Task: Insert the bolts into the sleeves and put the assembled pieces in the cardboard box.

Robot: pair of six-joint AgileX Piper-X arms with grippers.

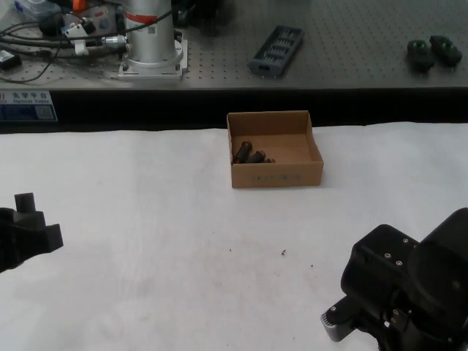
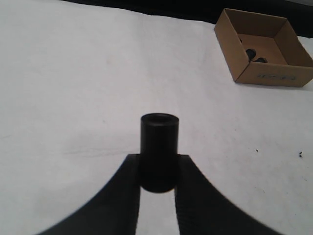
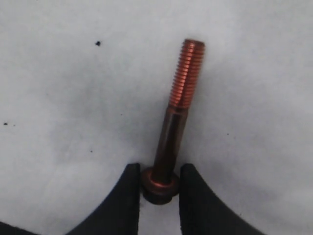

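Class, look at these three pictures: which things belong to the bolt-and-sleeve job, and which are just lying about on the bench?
Part of the job:
bolt in the right gripper
sleeve in the left gripper
cardboard box
dark pieces already inside it

Just lying about, all behind the box:
grey rack
two dark knobs
metal post
cables

Blind spots from my seat:
The sleeve [image 2: 159,142] has its base buried between the fingers of the left gripper [image 2: 158,159]. The bolt [image 3: 177,122] has its head half covered by the right gripper [image 3: 160,170]. High view: left arm [image 1: 25,234] and right arm [image 1: 409,292] are clipped by the frame edges. The dark pieces [image 1: 250,154] in the cardboard box [image 1: 276,178] sit partly behind its near wall, too small for me to count.
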